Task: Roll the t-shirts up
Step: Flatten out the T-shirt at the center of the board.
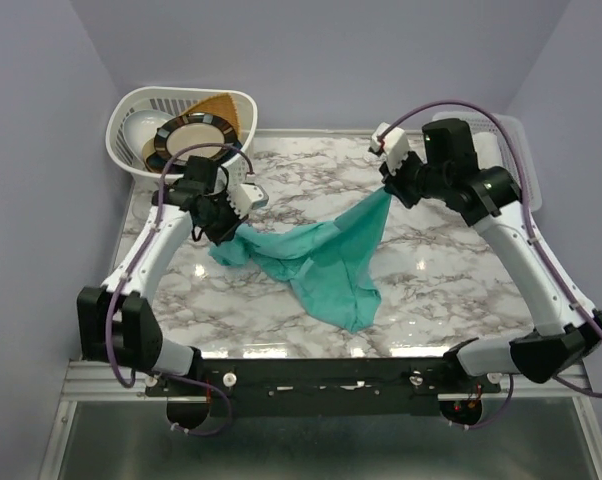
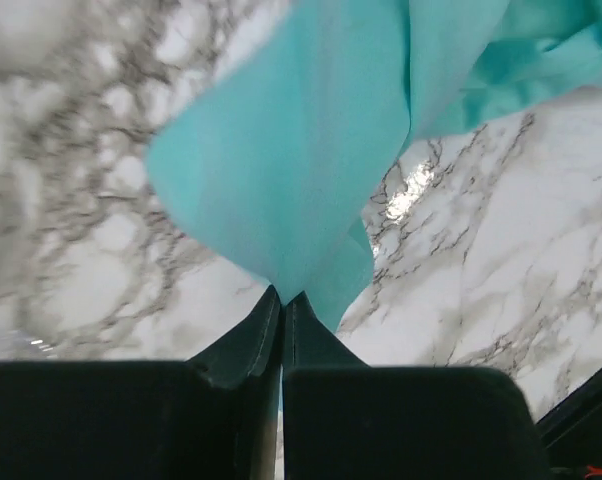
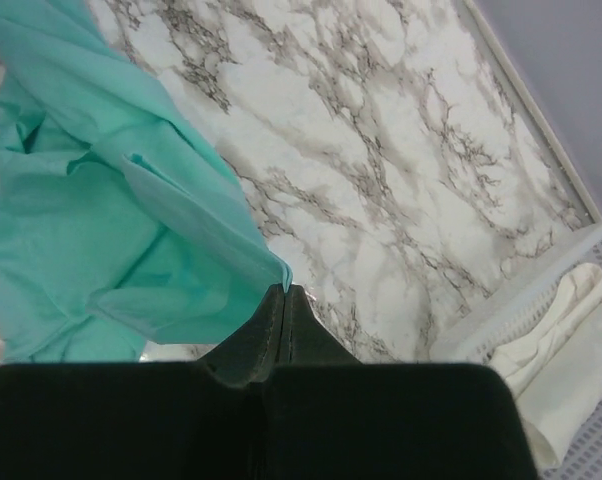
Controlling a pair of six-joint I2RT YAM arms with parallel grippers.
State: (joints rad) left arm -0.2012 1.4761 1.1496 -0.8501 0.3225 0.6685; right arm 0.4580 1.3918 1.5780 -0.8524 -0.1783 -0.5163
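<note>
We are holding the thin, limp teal t-shirt [image 1: 326,255] sagging over the table [image 1: 461,270] centre, left gripper [image 2: 283,298] at 9 o'clock and right gripper [image 3: 285,290] at 1 o'clock both pinched tight on its edges, probably the surest holds.

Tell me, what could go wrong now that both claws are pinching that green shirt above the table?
1. The left claw and the right claw each pinch only a small bit of the thin t-shirt at their very tips, so the fabric might slip out.
2. The t-shirt sags bunched and folded between them, its lower end seemingly on the table. It may lie down creased, which would spoil a neat roll.
</note>
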